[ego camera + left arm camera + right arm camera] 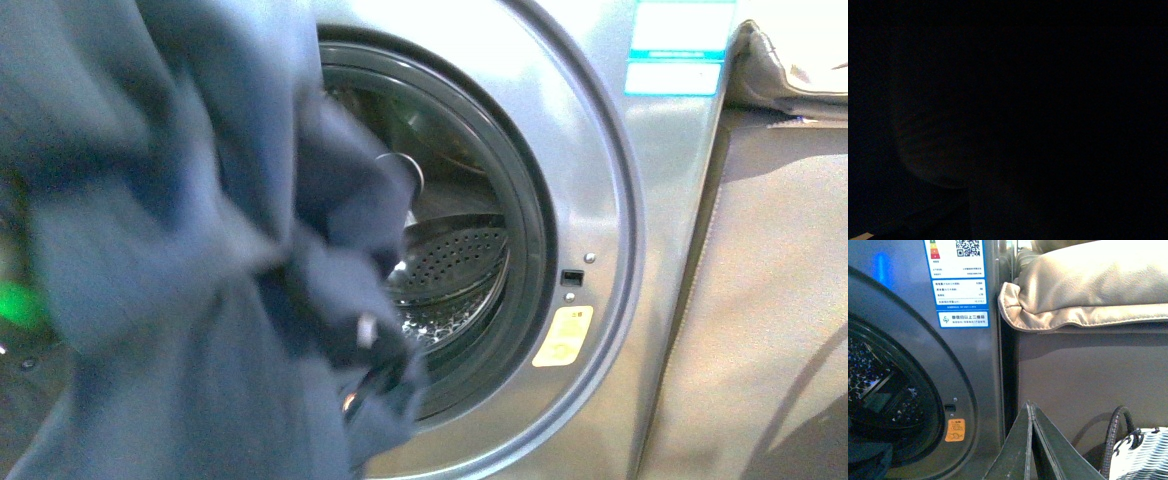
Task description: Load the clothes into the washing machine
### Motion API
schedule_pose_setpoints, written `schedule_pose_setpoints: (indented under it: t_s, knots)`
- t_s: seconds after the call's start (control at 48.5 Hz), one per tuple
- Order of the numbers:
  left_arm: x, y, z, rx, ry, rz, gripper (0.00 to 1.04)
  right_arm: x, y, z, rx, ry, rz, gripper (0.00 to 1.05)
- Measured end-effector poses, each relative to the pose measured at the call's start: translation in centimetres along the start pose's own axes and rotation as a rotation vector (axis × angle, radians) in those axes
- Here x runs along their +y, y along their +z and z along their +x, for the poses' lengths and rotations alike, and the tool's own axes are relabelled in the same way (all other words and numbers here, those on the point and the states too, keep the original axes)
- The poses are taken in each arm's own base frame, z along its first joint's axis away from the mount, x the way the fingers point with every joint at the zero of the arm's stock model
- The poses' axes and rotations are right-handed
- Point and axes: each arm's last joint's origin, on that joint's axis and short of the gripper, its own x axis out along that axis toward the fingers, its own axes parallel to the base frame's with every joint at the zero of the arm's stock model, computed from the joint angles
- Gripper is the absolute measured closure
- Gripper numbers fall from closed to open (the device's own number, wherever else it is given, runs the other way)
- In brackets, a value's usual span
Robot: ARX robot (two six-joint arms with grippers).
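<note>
My right gripper (1031, 409) sits at the bottom centre of its wrist view, jaws pressed together. The left wrist view is dark.

The clothes (170, 250) are one dark navy garment, limp and wrinkled, hanging in front of the left part of the porthole. Its lower folds overlap the gasket. The washing machine (610, 200) is silver-grey, and its perforated steel drum (455, 262) is exposed.
</note>
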Motion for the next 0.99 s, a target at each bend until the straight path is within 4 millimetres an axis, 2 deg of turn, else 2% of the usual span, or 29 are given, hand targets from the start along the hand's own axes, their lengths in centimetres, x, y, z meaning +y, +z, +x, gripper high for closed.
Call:
schedule_pose_setpoints:
  t_s: [0.103,0.186,0.289,0.413,0.701,0.99]
  knots:
    - [0.0,-1.1,1.1,0.030,0.010,0.003,0.98,-0.4,-1.8,-0.8,0.007,0.000,-0.001,1.02]
    - [-0.1,-2.2,2.7,0.049,0.023,0.006,0.98,-0.8,-3.7,-1.4,0.031,-0.003,-0.005,1.02]
    - [-0.3,-3.1,5.0,0.054,0.034,0.012,0.98,-1.2,-5.1,-2.2,0.026,-0.003,-0.004,1.02]
    - [-0.4,-3.8,7.3,0.052,0.048,0.025,0.98,-1.9,-6.0,-2.8,0.026,0.018,-0.003,1.02]
    - [0.1,-5.4,15.6,0.050,0.135,0.100,0.98,-2.3,-8.3,-4.3,0.022,-0.007,-0.003,1.02]
    - [0.9,-5.1,20.5,0.034,0.217,0.119,0.98,-2.3,-9.3,-5.1,0.022,-0.007,-0.004,1.02]
